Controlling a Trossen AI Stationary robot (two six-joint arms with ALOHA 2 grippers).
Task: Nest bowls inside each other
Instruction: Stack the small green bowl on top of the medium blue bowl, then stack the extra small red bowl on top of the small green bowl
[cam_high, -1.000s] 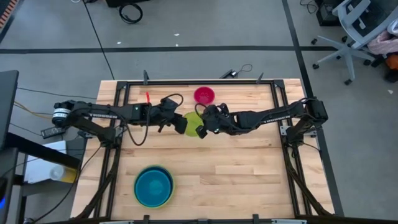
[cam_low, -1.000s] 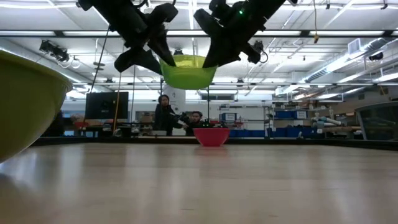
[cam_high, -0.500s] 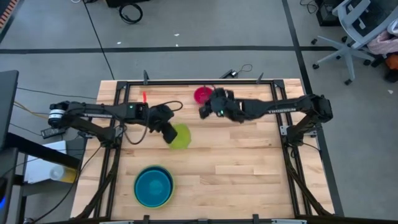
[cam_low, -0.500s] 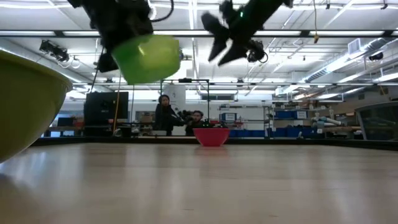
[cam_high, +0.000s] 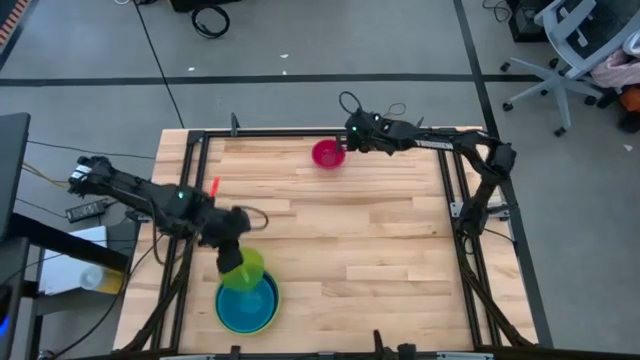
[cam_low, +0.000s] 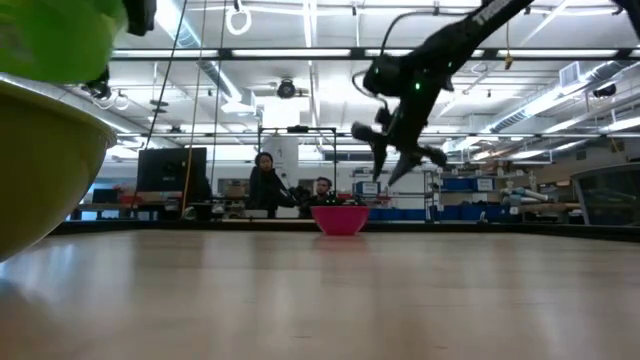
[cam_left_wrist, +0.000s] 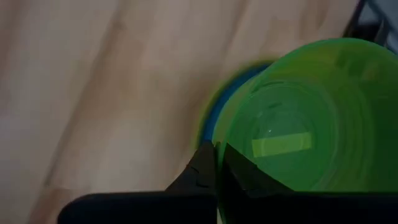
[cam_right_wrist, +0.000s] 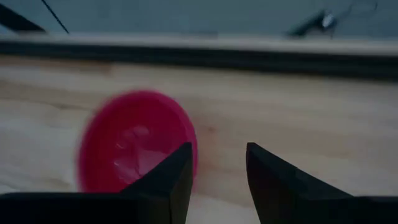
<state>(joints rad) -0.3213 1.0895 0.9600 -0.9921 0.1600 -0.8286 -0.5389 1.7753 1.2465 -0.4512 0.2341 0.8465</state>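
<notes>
On the table: we had a pale wooden table (cam_high: 380, 240) with both dark arms over it, seen from above.
Left gripper: the left gripper (cam_high: 229, 255) was clamped tight on the rim of the small bright green bowl (cam_high: 243, 270), fingers closed with the rim pinched between them.
Green bowl: held in the air right over the stack at the near left corner, mouth tipped up toward the wrist camera so we could look straight into it (cam_left_wrist: 305, 134). It's round, so we couldn't give it a long axis.
Stack: the teal-blue bowl (cam_high: 250, 305) sat mouth up; the low view showed a big yellow-green bowl (cam_low: 40, 160) at its left edge.
Right gripper: the right gripper (cam_high: 350, 133) hung at the far edge, fingers parted about halfway and holding nothing.
Pink bowl: the magenta-pink bowl (cam_high: 327, 154) stood upright on the wood, just beside that gripper.
Writing: we could read TROSSEN on the right arm.
</notes>
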